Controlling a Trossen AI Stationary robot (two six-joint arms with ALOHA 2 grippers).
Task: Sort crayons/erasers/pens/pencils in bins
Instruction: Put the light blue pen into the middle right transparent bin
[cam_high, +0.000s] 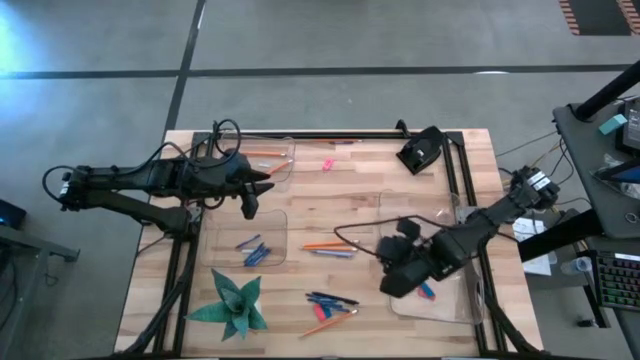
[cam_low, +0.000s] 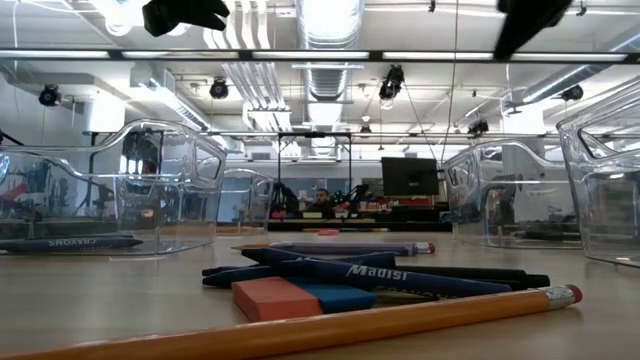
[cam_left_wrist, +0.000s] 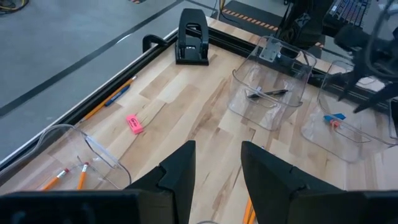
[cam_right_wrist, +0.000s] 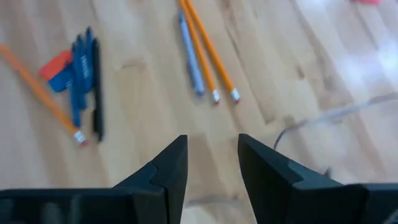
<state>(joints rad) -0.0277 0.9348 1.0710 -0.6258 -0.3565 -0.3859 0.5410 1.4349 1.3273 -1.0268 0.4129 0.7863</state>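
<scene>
The right gripper (cam_right_wrist: 211, 158) hangs with its jaws spread and empty just off the clear plastic bin (cam_high: 455, 305) at the desk's near right, which already holds a blue and a red eraser, so it looks between loads. Ahead of it lie two long orange pencils (cam_right_wrist: 208, 50) side by side along a grey-blue crayon (cam_right_wrist: 189, 53), eraser tips toward the gripper, long axes roughly along its line of reach. The left gripper (cam_left_wrist: 214, 168) waits, jaws spread and empty, between its two bins.
</scene>
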